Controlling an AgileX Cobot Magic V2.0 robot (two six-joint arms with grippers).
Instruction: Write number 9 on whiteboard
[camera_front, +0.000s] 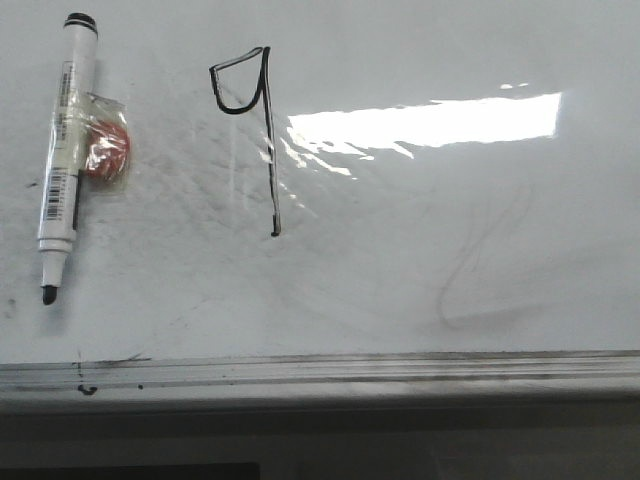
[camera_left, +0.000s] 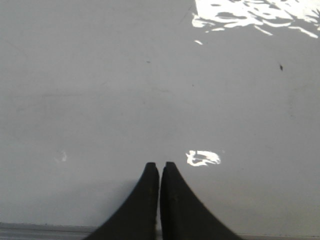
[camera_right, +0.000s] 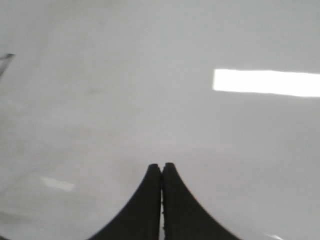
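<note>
Already inked, the number 9 (camera_front: 250, 130) stood on the whiteboard (camera_front: 420, 260), its angular loop near the far edge and its long stem running down toward the grey rail (camera_front: 400, 368), just beside a bright patch of reflected light. To its left a marker (camera_front: 62, 150) lay flat on the board, uncapped, tip pointing toward the rail, with a small reddish item (camera_front: 105, 148) taped or wrapped against its barrel, perhaps to give robot fingers a better hold; that much was a guess. Neither arm showed in the front view. Each wrist camera looked over bare white board: the left gripper (camera_left: 160, 172) had its jaws pressed together on nothing, and the right gripper (camera_right: 161, 172) was likewise clenched and empty. Judging by the finished figure and the marker laid aside, the writing appeared done.
</note>
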